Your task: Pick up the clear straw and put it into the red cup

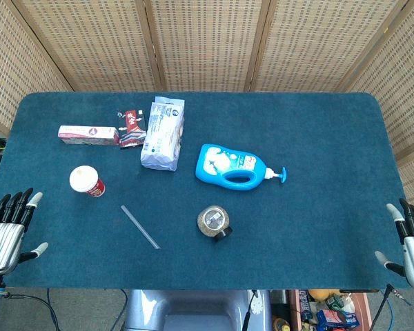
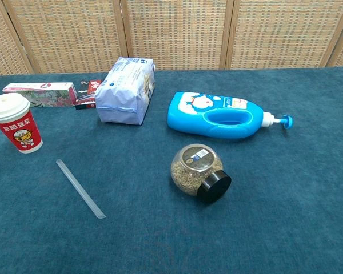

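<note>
— Straw [image 1: 139,226], clear: how did it look likely to handle?
— Very light, I judged, thin-walled and a bit slick, easy to crush or to flick away on the blue table [image 1: 317,227]. It lay flat, so a pinch near its middle from above seemed safest, thumb against a finger.
— How did it look?
— A slim see-through tube, lying slantwise, its far end toward eleven o'clock, its near end toward five.
— And its place?
— Near the front left of the table. The red cup [image 1: 87,181] stood upright at about ten o'clock from it, near but apart, with a white lid on. A round jar [image 1: 214,222] lay at three o'clock.
— The hands?
— Left hand [image 1: 7,227] and right hand [image 1: 412,243] hovered above the table's edges, fingers spread, holding nothing.
</note>
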